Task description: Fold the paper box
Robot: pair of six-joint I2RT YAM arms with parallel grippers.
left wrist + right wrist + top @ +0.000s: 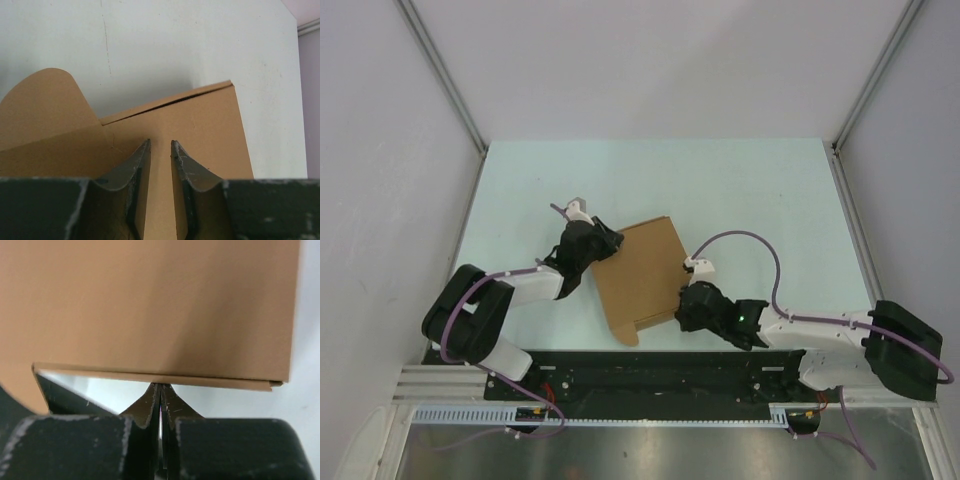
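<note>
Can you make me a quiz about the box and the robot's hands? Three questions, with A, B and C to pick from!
1. Where is the box?
A) between the left gripper and the right gripper
B) up on the wall
C) inside a basket

2. What colour is the box?
A) white
B) blue
C) brown

3. How are the right gripper's fingers?
A) wide apart
B) shut together
C) out of sight

Answers:
1 A: one gripper is at each side of the box.
2 C: it is plain brown cardboard.
3 B: the fingertips meet, right at the box's edge.
</note>
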